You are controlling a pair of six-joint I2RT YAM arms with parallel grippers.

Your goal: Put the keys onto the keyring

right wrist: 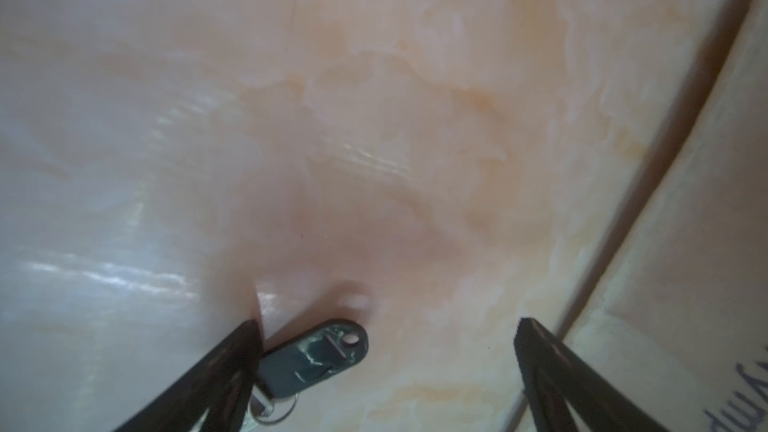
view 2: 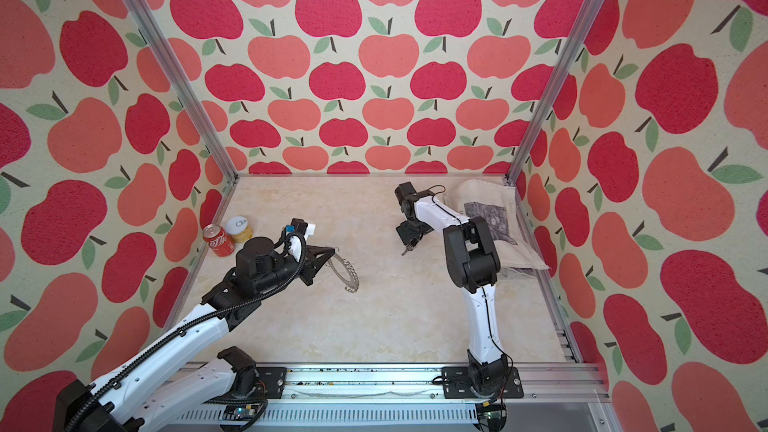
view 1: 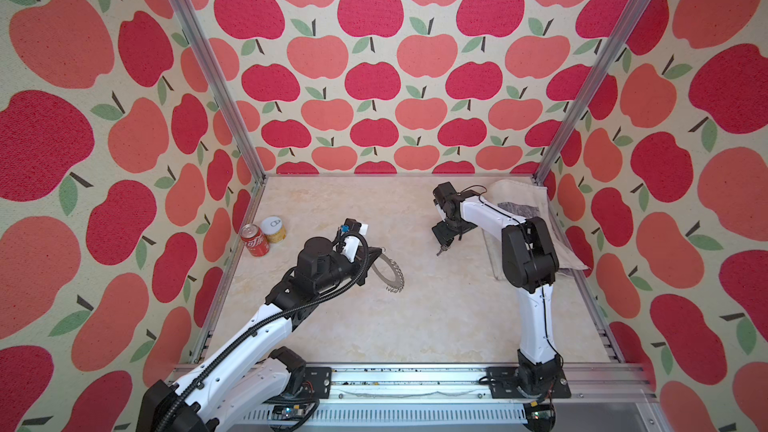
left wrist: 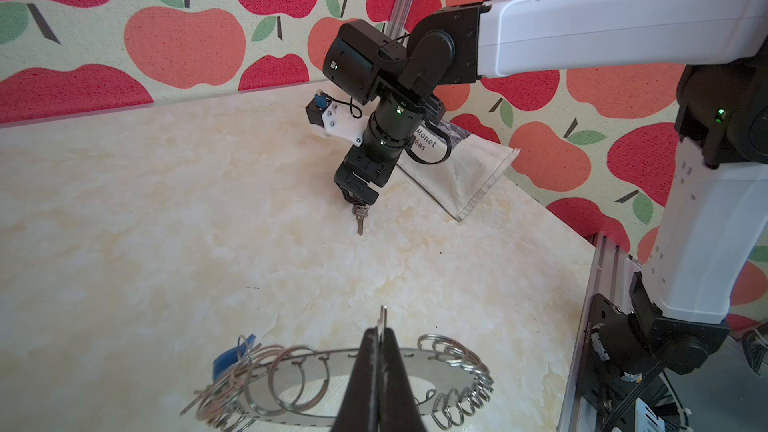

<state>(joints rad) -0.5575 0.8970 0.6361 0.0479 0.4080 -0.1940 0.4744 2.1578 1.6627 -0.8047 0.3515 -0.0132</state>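
- Nearest: the left gripper (left wrist: pixel 380 332) has its 2 fingers pressed together at the rim of the keyring (left wrist: pixel 415 357). This is a flat silver-grey metal disc with a large centre hole, fringed with small wire rings (left wrist: pixel 457 367).
- A thin wire loop pokes out above the tips, so we judge the pinch is on 1 ring rather than the plate. We are not certain.
- In both top views the disc stands tilted. We cannot tell whether its low edge touches the cream marble-patterned tabletop (view 1: pixel 415 317).
- A blue plastic oblong key tag (left wrist: pixel 228 361) sits among the rings on the disc's side. We take it that 1 key is already on, though the join itself is hidden.
- Farther out, well apart from the disc: the small silver key with the black plastic head (right wrist: pixel 316 357) lies flat on the tabletop.
- The right gripper (right wrist: pixel 388 326) hangs over it, fingers spread wide. 1 finger is just beside the key's head and nothing is clamped.
- Progress as we read it: 1 of 2 keys done. What is left is to grasp the black-headed key, carry it across and thread it on a ring.
- Containers, far left: a red soda can (view 1: pixel 255 241) and a yellow tin with a white pull-tab lid (view 1: pixel 275 230), standing side by side, contents unseen.
- Far right corner: a cream printed cloth bag (view 1: pixel 523 193) lies flat. Nothing shows inside.
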